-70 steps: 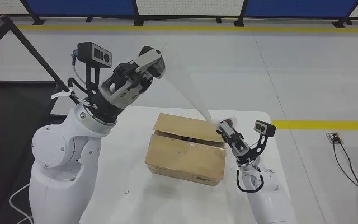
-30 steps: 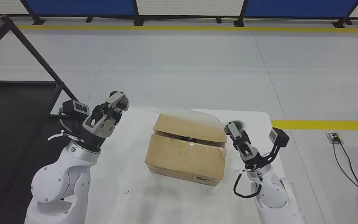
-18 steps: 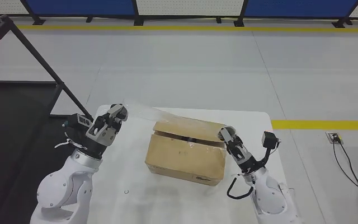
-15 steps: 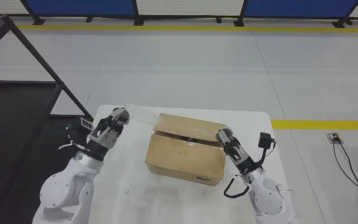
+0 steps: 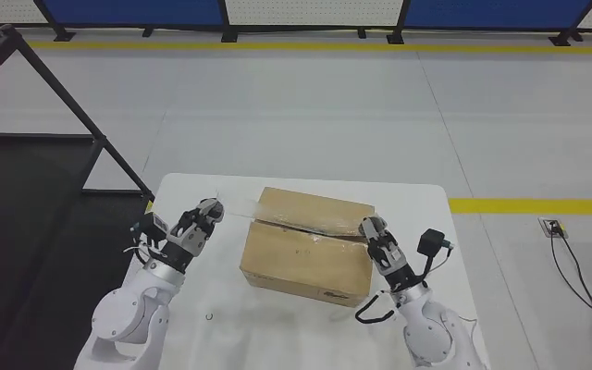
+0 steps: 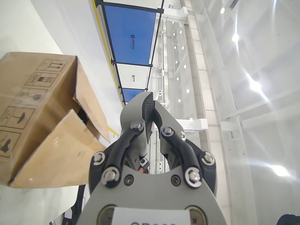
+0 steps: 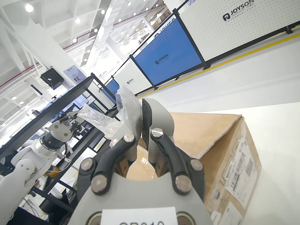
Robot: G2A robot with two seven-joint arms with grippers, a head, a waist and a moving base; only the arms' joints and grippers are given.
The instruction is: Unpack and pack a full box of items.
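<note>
Change logged: both arms have been lowered. About two seconds back the left gripper was held high in the upper left of the top view. The plastic film was then pulled into a long slanting sheet above the box. Now that gripper is seen low at centre left of the frame, just beside the box's left end and still well above the white surface. Its jaws are pressed together, and in the right wrist view a crumpled end of the film is seen pinched in them.

From there the film is drawn rightward as a thin clear strip across the box top. Whether it touches the far flap cannot be told. The box has not been shifted. It sits mid-frame with its flaps ajar and a dark gap between them, contents hidden.

At centre right, the right gripper has also been brought in and down, and is now at the box's right end. Its jaws are clamped on the other end of the film, a corner of which sticks up past the fingertips in its own wrist view.

Meaning for the task, as judged: the sheet is being returned to box level, probably to be laid over the opening or tucked into it. Neither end has been released. The flap gap looks narrow, so snagging on a flap edge is a risk.
</note>
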